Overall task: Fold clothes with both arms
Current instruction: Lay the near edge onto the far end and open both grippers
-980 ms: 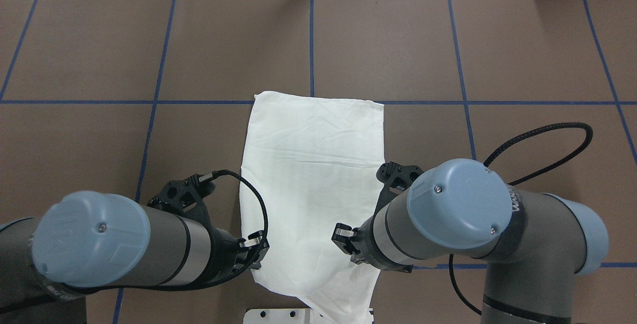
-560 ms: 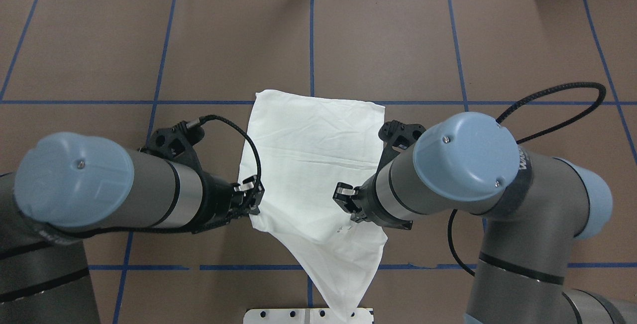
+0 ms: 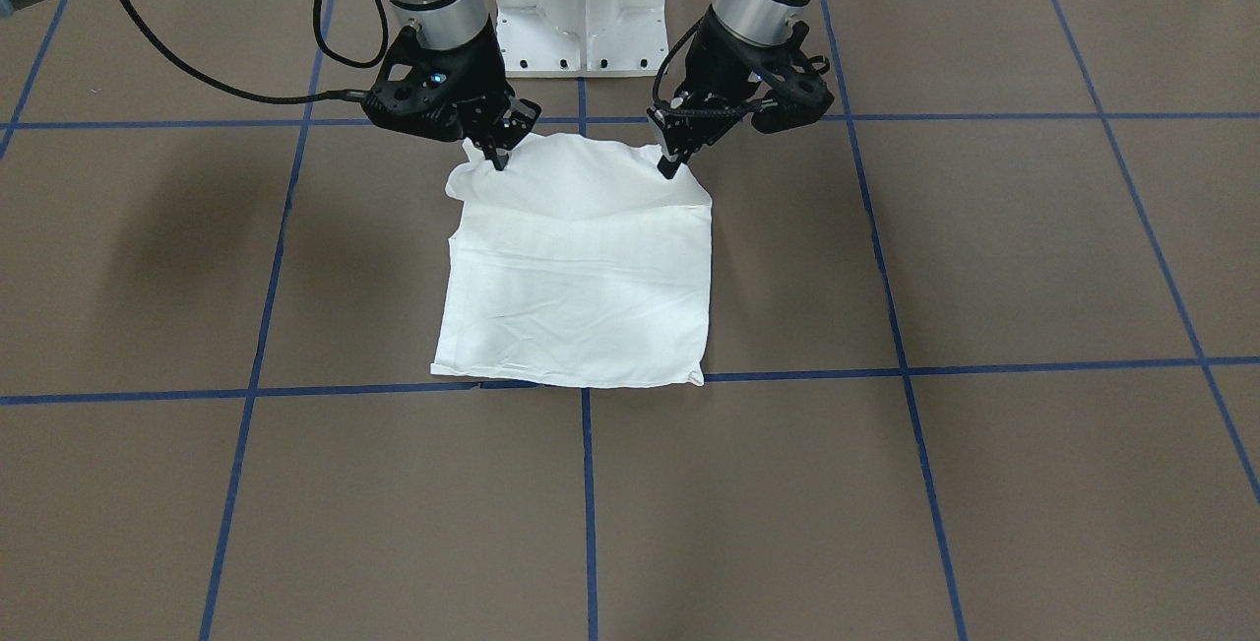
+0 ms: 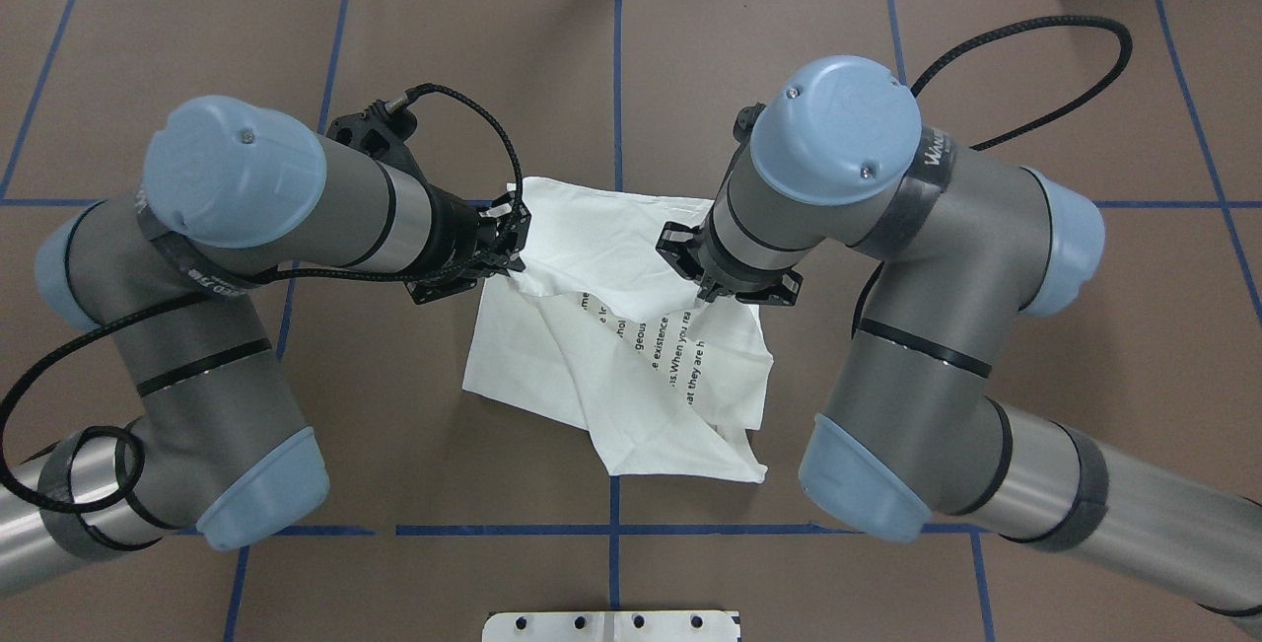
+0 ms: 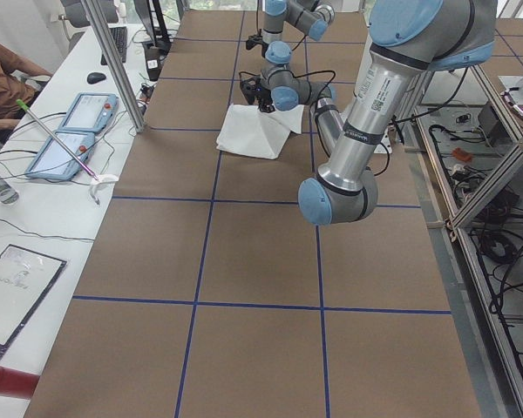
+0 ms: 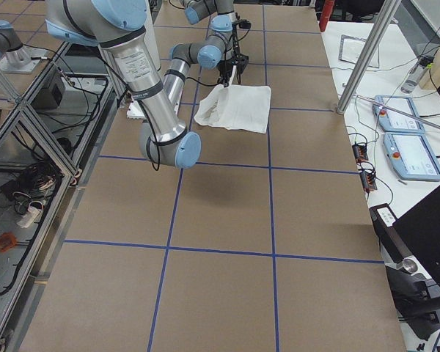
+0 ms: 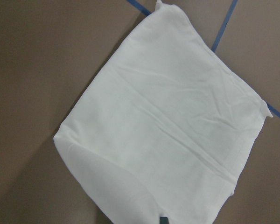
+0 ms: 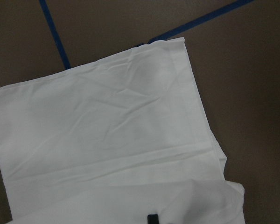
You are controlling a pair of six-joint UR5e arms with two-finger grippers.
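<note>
The left claw point(image 3: 673, 161) and right claw point(image 3: 498, 157), each clamped on the T-shirt's point(image 3: 581, 306) edge, have swept it from 6 toward 12 o'clock. The fold looks half-made; lowering and release remain.

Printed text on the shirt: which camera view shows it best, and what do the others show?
The overhead exterior view: black text lines show across the turned-up side of the shirt. The front-facing and wrist views show only plain white cloth; the side views are too distant to show any print.
</note>
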